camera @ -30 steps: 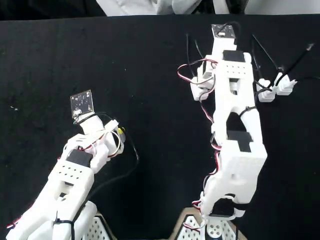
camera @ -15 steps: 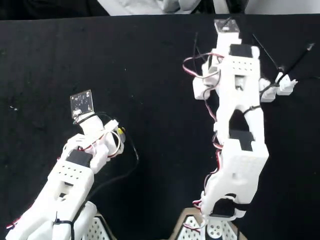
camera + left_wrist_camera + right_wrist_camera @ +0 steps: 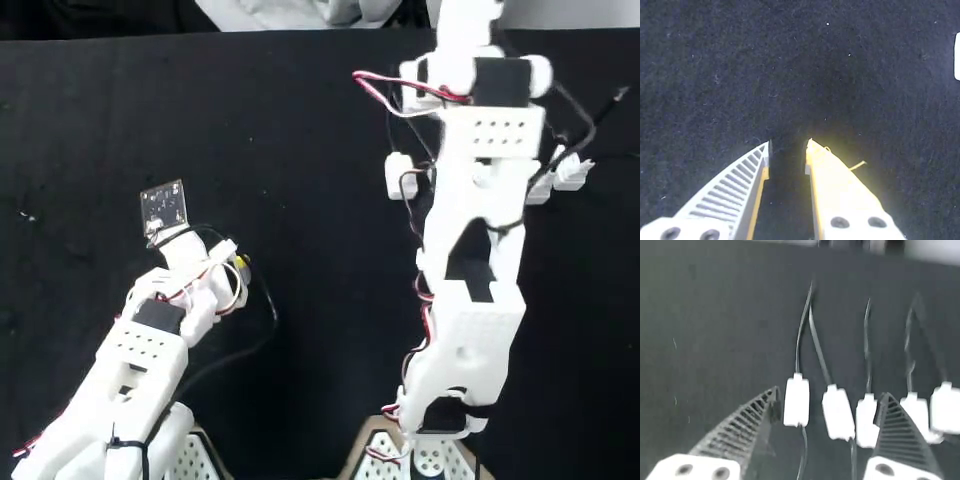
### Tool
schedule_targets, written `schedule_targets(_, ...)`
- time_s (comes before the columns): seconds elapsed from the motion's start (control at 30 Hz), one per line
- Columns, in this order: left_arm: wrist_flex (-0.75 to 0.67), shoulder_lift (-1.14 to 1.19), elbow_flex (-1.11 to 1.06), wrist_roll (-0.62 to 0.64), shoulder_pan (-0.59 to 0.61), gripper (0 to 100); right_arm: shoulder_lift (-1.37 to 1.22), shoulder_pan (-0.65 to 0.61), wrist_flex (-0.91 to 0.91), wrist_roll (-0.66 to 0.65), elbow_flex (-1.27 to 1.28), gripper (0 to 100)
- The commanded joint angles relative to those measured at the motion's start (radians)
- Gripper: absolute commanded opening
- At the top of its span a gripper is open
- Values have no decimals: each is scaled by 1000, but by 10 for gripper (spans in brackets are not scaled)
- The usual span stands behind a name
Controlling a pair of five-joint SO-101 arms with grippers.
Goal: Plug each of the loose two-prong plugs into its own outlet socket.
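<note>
Several small white plug and socket pieces lie in a row on the black mat, each with a thin black cord (image 3: 805,325) running away from it. My right gripper (image 3: 830,393) hangs open and wide above them, with nothing held; three pieces (image 3: 796,402) (image 3: 837,412) lie between its fingers, and others (image 3: 915,412) lie beyond one finger. From above, the right arm (image 3: 480,130) stretches to the far edge and covers most of the row; white pieces (image 3: 398,175) (image 3: 570,170) show on either side. My left gripper (image 3: 788,146) is over bare mat, its fingers a narrow gap apart and empty.
The left arm (image 3: 150,340) sits at the near left, with a black cable (image 3: 262,320) looping beside it. Black cords (image 3: 600,110) trail toward the far right corner. A white object (image 3: 957,55) shows at the edge of the left wrist view. The mat's far edge (image 3: 300,30) runs just beyond the right arm's wrist.
The right arm has stretched farther toward the mat's far edge, and its wrist now covers more of the plug row. The left arm has not moved.
</note>
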State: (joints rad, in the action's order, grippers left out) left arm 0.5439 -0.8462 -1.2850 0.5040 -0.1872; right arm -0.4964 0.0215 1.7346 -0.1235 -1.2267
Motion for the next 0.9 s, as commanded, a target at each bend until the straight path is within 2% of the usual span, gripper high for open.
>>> schedule_targets(0.0, -15, -23, 8, -2, -10, 130, 12, -6, 32, 0, -102, 286)
schedule_targets(0.07, -15, -25, 8, -2, -10, 128, 53, -8, 34, 2, -90, 225)
schedule_targets(0.2, -17, -23, 8, -3, -10, 127, 220, -11, 34, 26, 13, 16)
schedule_targets(0.3, -17, -21, 7, -41, -10, 126, 417, -11, 34, 80, 177, 41)
schedule_targets(0.43, -15, -32, -1, -126, -10, 113, 691, -11, 31, 64, 476, 41)
schedule_targets(0.53, -15, -32, -2, -135, -10, 29, 872, -9, 17, 32, 713, 41)
schedule_targets(0.6, -15, -32, -2, -135, -10, 44, 983, -9, 3, 18, 872, 41)
schedule_targets(0.7, -15, -32, -4, -137, -10, 55, 1132, -6, -75, 20, 1156, 42)
schedule_targets(0.87, -15, -32, -19, -137, -10, 57, 1366, -18, -304, 31, 1641, 42)
